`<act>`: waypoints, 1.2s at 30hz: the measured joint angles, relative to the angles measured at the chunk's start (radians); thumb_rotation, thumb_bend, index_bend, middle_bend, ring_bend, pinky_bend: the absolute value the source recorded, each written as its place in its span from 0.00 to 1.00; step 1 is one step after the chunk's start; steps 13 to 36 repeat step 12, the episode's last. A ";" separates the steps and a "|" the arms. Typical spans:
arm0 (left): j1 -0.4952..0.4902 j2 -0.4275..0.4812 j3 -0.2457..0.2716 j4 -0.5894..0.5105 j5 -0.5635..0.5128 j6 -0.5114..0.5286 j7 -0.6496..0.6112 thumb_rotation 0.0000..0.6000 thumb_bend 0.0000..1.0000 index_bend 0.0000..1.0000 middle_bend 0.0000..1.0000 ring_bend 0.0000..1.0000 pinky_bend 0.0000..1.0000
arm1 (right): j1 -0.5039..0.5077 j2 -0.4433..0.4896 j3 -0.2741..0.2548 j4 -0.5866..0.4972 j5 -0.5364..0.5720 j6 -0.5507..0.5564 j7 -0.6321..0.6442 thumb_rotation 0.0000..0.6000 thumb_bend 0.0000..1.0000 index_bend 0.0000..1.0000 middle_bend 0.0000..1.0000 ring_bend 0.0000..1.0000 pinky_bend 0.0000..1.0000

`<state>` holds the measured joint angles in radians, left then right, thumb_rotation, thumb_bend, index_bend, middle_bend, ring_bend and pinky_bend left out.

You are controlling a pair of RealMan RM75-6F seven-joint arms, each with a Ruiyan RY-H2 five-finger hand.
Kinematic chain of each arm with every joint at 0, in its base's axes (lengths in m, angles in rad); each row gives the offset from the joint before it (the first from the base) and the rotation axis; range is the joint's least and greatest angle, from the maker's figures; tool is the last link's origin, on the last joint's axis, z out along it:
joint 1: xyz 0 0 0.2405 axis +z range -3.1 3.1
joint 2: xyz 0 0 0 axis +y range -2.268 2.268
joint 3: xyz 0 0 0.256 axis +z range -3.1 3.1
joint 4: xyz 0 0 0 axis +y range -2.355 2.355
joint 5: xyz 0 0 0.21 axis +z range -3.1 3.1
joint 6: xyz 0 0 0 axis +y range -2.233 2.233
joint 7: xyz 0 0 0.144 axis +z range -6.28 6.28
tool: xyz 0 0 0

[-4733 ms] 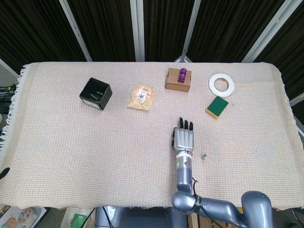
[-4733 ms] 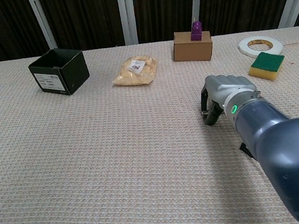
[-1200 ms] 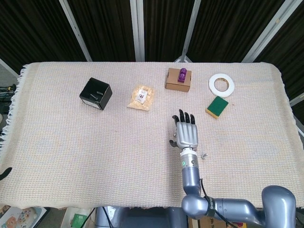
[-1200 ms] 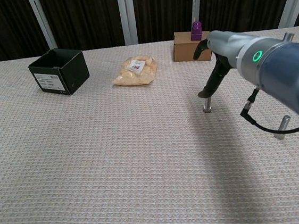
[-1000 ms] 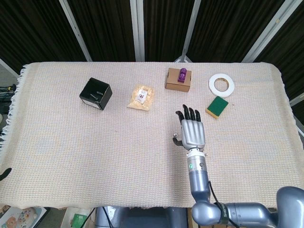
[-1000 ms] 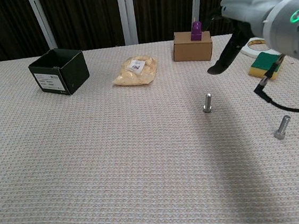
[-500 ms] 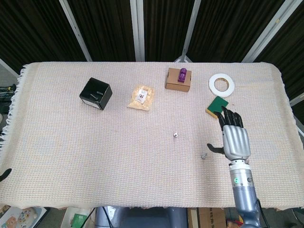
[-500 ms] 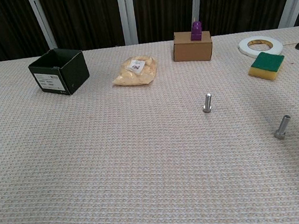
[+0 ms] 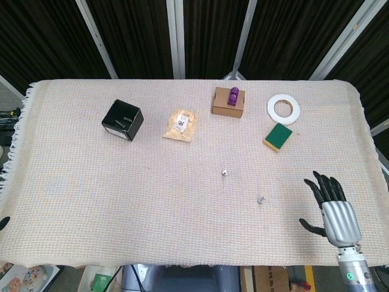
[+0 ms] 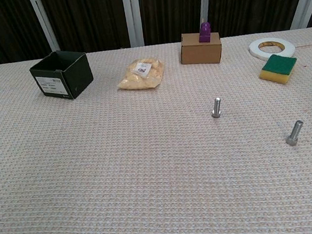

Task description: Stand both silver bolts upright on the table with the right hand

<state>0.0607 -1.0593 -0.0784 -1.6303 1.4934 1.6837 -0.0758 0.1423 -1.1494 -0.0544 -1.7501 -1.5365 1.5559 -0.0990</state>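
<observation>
Two silver bolts stand upright on the woven cloth. One bolt (image 9: 225, 173) (image 10: 216, 108) is near the table's middle. The other bolt (image 9: 261, 199) (image 10: 294, 133) stands nearer the front right and leans slightly. My right hand (image 9: 335, 212) hovers at the front right corner in the head view, fingers spread, holding nothing, well right of both bolts. The chest view does not show it. My left hand shows only a fingertip, at the head view's left edge.
Along the back stand a black open box (image 9: 122, 120), a bag of snacks (image 9: 181, 125), a cardboard box (image 9: 228, 102) with a purple piece on top, a white tape roll (image 9: 283, 109) and a green-yellow sponge (image 9: 278, 136).
My right hand let go of the middle bolt, left it standing, then swung right and back toward the front right corner, leaving the chest view.
</observation>
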 measured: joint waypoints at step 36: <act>-0.003 0.010 0.008 -0.014 -0.012 -0.030 0.022 1.00 0.12 0.10 0.05 0.00 0.14 | -0.037 0.026 0.026 0.037 0.042 0.005 -0.059 1.00 0.15 0.14 0.00 0.00 0.00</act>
